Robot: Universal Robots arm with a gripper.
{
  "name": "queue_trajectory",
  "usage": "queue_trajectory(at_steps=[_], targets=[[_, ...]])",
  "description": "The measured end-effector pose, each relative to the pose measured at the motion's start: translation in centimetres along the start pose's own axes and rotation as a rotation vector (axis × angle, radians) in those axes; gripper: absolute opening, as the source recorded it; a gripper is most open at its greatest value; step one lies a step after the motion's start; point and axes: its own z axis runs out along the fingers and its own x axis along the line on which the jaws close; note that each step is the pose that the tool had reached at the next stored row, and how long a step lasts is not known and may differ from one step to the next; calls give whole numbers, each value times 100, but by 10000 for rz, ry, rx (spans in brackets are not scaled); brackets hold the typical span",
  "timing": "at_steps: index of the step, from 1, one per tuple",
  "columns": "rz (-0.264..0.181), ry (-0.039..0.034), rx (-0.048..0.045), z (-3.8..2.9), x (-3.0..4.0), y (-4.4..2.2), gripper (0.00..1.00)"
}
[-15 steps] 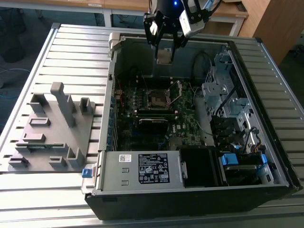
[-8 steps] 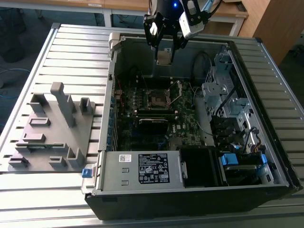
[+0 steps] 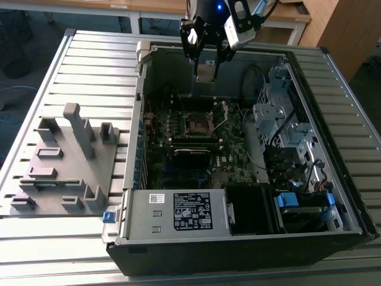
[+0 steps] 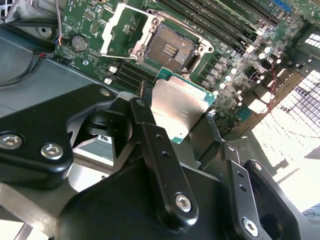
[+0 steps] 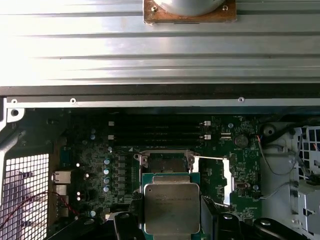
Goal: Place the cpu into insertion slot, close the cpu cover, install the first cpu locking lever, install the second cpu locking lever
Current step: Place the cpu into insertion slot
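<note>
My gripper (image 3: 206,65) hangs over the back of the open computer case, shut on the cpu (image 3: 206,73), a flat silver-topped square chip. In both wrist views the cpu (image 4: 181,109) (image 5: 171,207) sits flat between the black fingers (image 4: 149,131). The insertion slot (image 3: 196,124) lies bare on the motherboard below, well apart from the chip, and its dark contact field shows in both wrist views (image 4: 170,48) (image 5: 165,163). Beside the socket, the cpu cover (image 4: 126,29) (image 5: 213,175), a silvery frame, is swung up and open.
A grey fixture block (image 3: 65,156) with upright pegs lies on the slatted table at the exterior view's left. Inside the case are a power supply (image 3: 178,211) at the front, drive cages and cables (image 3: 280,122) at the exterior view's right, and long black memory slots (image 5: 160,131).
</note>
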Motion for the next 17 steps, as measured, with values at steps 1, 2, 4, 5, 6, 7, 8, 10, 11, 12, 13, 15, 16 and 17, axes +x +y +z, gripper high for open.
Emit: queue_trajectory(at_steps=[1, 2, 4, 5, 6, 7, 8, 10, 11, 12, 13, 15, 16, 17], targets=[[0, 0, 0, 7, 0, 0, 54], [0, 0, 1, 16, 0, -1, 54], [0, 0, 1, 45, -1, -3, 54], [0, 1, 1, 60, -1, -5, 54], [0, 1, 2, 76, -1, -6, 54], [0, 1, 2, 92, -1, -8, 54], [0, 1, 1, 106, -2, -9, 54], [-3, 1, 1, 129, -2, -10, 54], [-7, 1, 1, 139, -2, -11, 54], [-10, 1, 1, 148, -2, -12, 54], [-13, 1, 1, 156, -3, -13, 54], [-16, 2, 2, 167, -3, -14, 54], [-17, 3, 4, 167, -3, -14, 54], [-17, 3, 5, 167, -3, -14, 54]])
